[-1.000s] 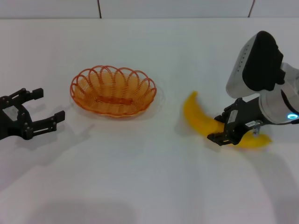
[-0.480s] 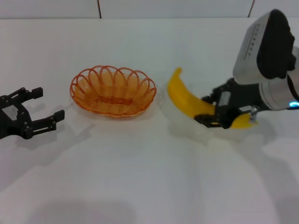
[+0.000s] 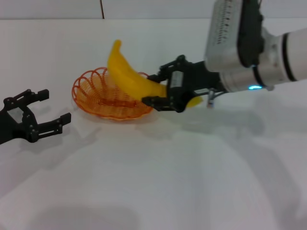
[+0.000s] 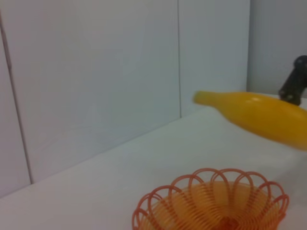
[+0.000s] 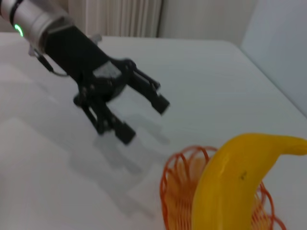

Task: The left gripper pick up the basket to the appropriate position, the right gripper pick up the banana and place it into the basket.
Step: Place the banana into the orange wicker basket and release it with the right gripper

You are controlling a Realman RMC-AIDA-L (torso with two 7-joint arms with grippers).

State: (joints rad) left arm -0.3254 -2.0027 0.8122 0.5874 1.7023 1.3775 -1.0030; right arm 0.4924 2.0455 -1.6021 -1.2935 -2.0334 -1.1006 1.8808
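Lowering the banana point(image 3: 129, 76), clamped in the right claw point(image 3: 160, 93) above the basket point(image 3: 115, 93) toward the table's point(image 3: 153, 182) far edge, probably wants its raised tip levelled first, while the left claw point(image 3: 43, 110) sits wide apart nearby.

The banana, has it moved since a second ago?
Yes. The right gripper has carried the banana leftward, from the table right of the basket to above its right half.
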